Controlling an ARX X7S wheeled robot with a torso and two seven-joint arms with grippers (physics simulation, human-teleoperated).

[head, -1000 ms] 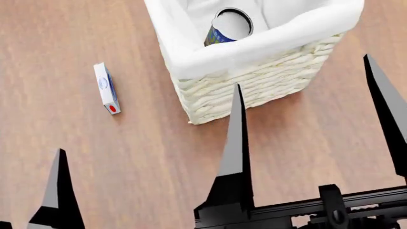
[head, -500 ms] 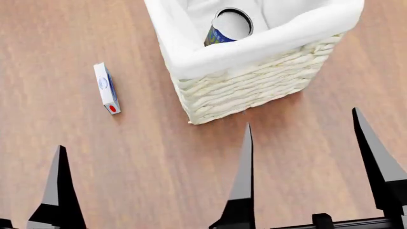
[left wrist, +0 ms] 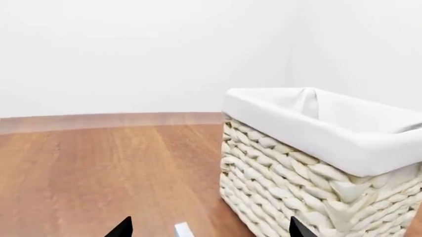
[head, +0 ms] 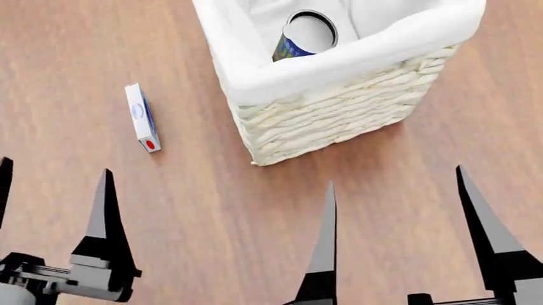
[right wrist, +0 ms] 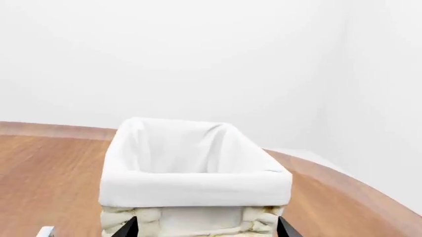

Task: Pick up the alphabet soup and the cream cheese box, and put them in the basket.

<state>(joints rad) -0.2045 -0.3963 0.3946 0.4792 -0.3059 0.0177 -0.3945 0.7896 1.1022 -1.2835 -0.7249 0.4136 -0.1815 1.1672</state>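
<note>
Wood-brown floor runs under everything, and at the far left of the head view your left gripper [head: 53, 190] hangs low with its two dark fingers spread wide and nothing between them. Ahead of it and a little toward the middle lies the cream cheese box [head: 142, 117], flat on the floor, its long axis running roughly away from you with the red spot at the near end; in the left wrist view only a pale corner of it [left wrist: 184, 230] peeks up between the fingertips. That is the relation your next move turns on, I judge: the box sits forward of the left fingers, well apart from them, and the left arm is plainly the nearer one, so closing across the narrow width looks like the natural grip. Just beside the box, further right, stands the basket [head: 339, 121], and the alphabet soup [head: 301, 37] already rests inside it, leaning against the cloth liner. At the right, your right gripper [head: 398, 203] is likewise open wide and empty, short of the basket's near wall, touching nothing.
</note>
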